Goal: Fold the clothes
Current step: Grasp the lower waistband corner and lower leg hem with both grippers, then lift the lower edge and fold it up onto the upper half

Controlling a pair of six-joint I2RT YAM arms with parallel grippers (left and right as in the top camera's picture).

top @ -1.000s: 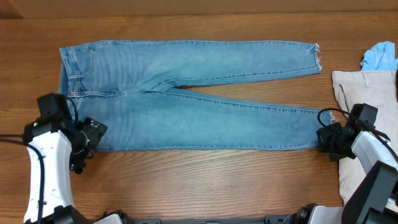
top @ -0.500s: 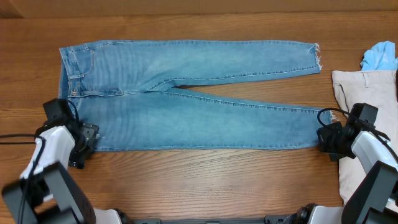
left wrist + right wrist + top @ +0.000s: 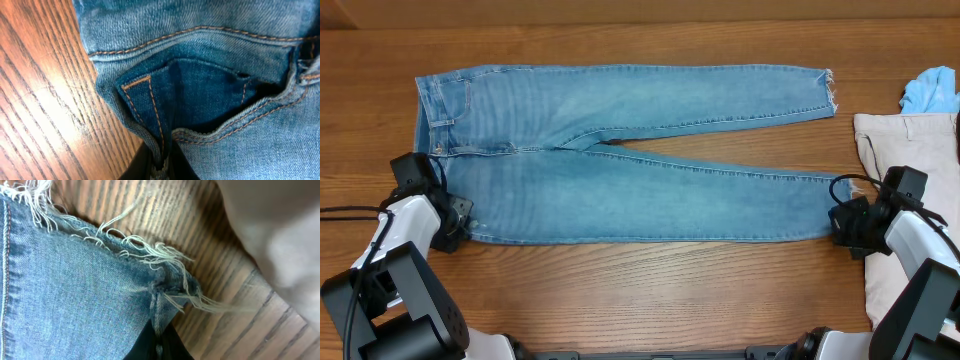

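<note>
Light blue jeans (image 3: 620,150) lie flat across the table, waistband at the left, both legs running right to frayed hems. My left gripper (image 3: 453,224) is shut on the waistband's near corner (image 3: 161,150); the left wrist view shows the denim fold pinched between the black jaws beside a pocket opening (image 3: 210,105). At the near leg's frayed hem (image 3: 160,287), my right gripper (image 3: 841,222) is shut on the cloth, with the hem's edge squeezed between its jaws (image 3: 159,345). Cream trousers (image 3: 910,140) lie at the table's right end, partly under the right arm.
A small light blue cloth (image 3: 931,91) sits at the far right, above the cream trousers. Bare wood table (image 3: 650,290) runs along the near side of the jeans and along the far edge.
The left arm has slid left and slightly away to the waistband's corner, and its gripper, open before, has shut on the denim. The right gripper has kept its hold on the hem.
</note>
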